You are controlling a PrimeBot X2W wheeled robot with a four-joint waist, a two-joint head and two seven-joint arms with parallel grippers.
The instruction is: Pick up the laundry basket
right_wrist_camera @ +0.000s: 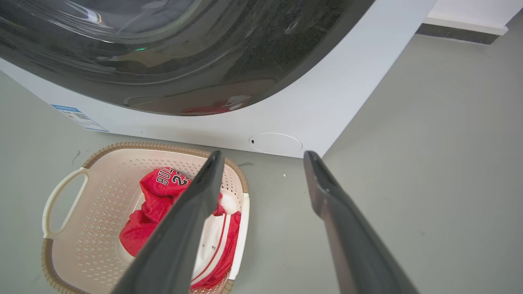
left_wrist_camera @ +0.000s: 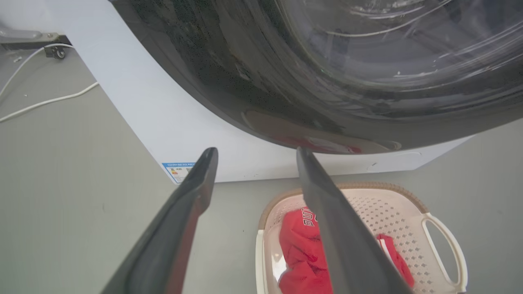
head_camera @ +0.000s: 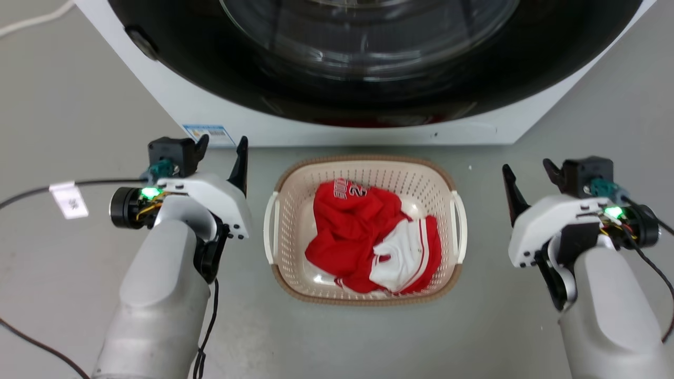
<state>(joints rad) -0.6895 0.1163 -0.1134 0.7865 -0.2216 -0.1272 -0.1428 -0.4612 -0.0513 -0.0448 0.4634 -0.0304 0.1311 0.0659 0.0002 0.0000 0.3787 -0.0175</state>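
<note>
Laundry basket (head_camera: 363, 301) is parked mid-frame below the washer (head_camera: 210, 105), flanked equally by left gripper (head_camera: 222, 141) and right gripper (head_camera: 526, 166), both spread open and empty, one side handle (head_camera: 269, 227) faced toward each.

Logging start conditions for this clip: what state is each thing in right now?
laundry basket: upright on the floor, ungripped, holding clothing.
red-and-white jersey: crumpled inside the basket.
left gripper: fingers open, empty, left of the basket, not touching.
right gripper: fingers open, empty, right of the basket, not touching.
washer door: looks shut.
</note>
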